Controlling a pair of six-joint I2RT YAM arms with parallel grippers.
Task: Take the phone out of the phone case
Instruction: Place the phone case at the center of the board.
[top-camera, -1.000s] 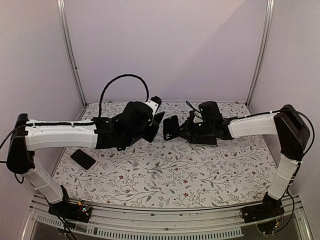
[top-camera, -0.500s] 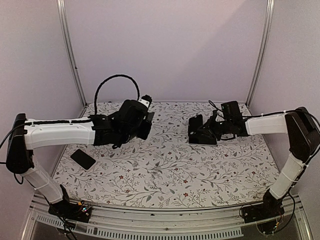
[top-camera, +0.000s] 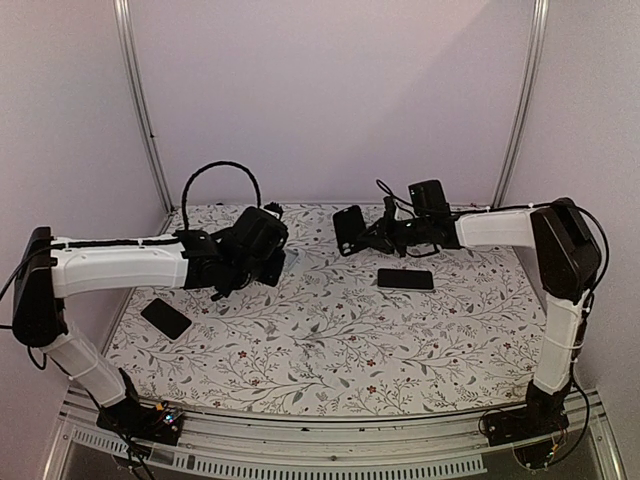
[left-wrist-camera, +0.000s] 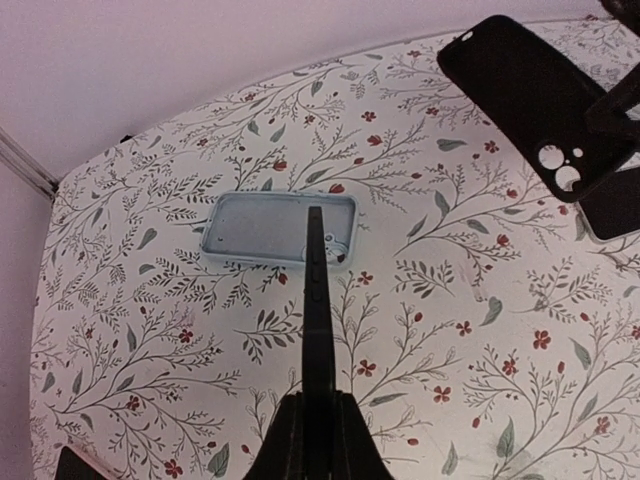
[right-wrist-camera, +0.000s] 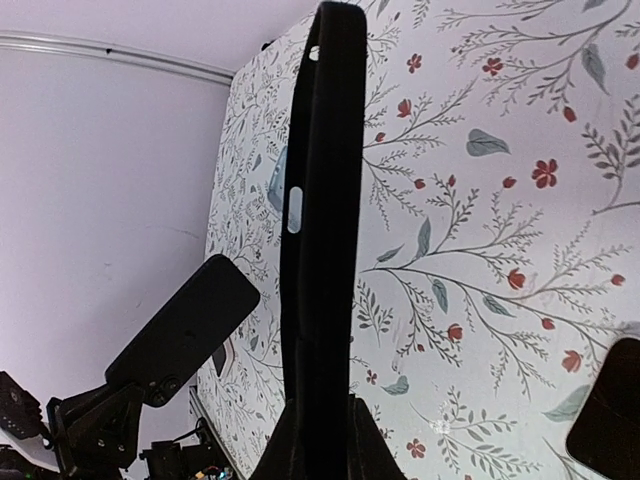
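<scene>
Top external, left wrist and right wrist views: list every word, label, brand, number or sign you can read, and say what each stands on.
None can be read in any view.
black phone case: plain, only camera cut-outs.
clear case: no print shows.
phone: blank dark face.
dark slab: too small to tell.
thin black item, edge-on: no marks.
tablecloth: flowers only, no letters.

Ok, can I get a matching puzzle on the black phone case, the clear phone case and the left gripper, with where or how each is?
1. black phone case
2. clear phone case
3. left gripper

A. lying flat on the table
B. shut on a phone, held edge-on
C. held up by the right gripper

Pairs: 1-C, 2-A, 3-B.
</scene>
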